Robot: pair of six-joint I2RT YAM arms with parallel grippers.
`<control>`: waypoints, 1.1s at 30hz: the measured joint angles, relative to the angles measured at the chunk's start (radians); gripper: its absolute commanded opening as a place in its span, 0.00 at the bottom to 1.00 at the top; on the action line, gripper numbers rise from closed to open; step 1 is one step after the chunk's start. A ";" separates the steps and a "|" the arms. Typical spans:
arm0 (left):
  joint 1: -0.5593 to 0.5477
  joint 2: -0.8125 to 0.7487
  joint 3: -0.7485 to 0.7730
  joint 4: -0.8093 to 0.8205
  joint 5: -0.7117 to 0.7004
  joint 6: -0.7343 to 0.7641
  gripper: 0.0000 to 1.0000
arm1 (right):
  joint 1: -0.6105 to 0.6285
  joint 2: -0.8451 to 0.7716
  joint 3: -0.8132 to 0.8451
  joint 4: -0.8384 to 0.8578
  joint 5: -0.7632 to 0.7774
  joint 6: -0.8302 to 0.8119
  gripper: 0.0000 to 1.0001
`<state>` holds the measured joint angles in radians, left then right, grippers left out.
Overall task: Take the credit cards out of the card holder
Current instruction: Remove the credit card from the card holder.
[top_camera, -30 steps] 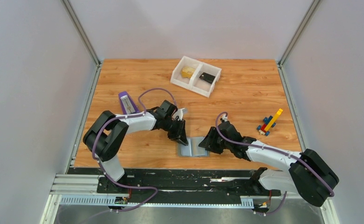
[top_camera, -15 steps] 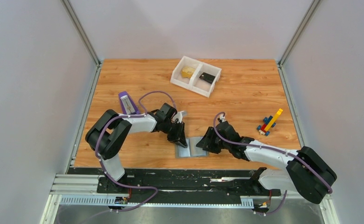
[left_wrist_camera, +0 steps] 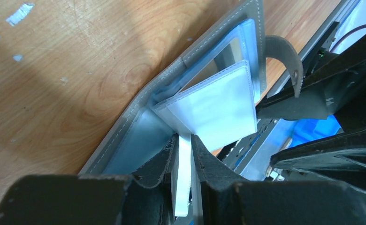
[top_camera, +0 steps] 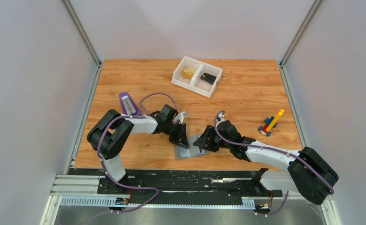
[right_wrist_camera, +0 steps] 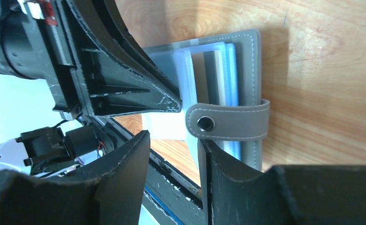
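Since a second ago the right gripper (right_wrist_camera: 174,138) has slid left onto the wallet (top_camera: 186,152), jaws parted beside its strap (right_wrist_camera: 228,122); the left gripper (left_wrist_camera: 183,141) pinches a clear sleeve (left_wrist_camera: 209,110); the wallet lies open at the near edge of the table (top_camera: 125,154); a yellow lump and a flat black item sit in the far tray (top_camera: 191,89).

No text, label, brand or number can be read in any view. The grey stitched bifold card holder (right_wrist_camera: 249,70) shows only plain leather-look panels, clear sleeves and a beige card with a dark stripe. Its grey strap with a metal snap (right_wrist_camera: 228,123) is unmarked. The purple-and-white wedge-shaped object (top_camera: 129,104) on the wooden worktop (top_camera: 247,98) has a pale face, but any marks are too small to tell. The small red patch on the black arm housing (right_wrist_camera: 46,8) is blurred and unreadable.
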<state>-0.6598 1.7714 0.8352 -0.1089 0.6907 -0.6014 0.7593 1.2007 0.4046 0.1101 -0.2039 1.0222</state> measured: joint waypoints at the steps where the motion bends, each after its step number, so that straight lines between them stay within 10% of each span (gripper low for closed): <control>1: 0.000 0.000 -0.003 0.005 0.001 -0.003 0.22 | 0.000 0.011 0.000 0.007 -0.005 0.000 0.42; 33: 0.034 -0.174 0.015 -0.239 -0.248 0.000 0.15 | 0.034 0.135 0.048 0.091 -0.014 0.014 0.27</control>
<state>-0.6262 1.5978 0.8501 -0.3481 0.4423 -0.6018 0.7937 1.3361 0.4530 0.2012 -0.2176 1.0367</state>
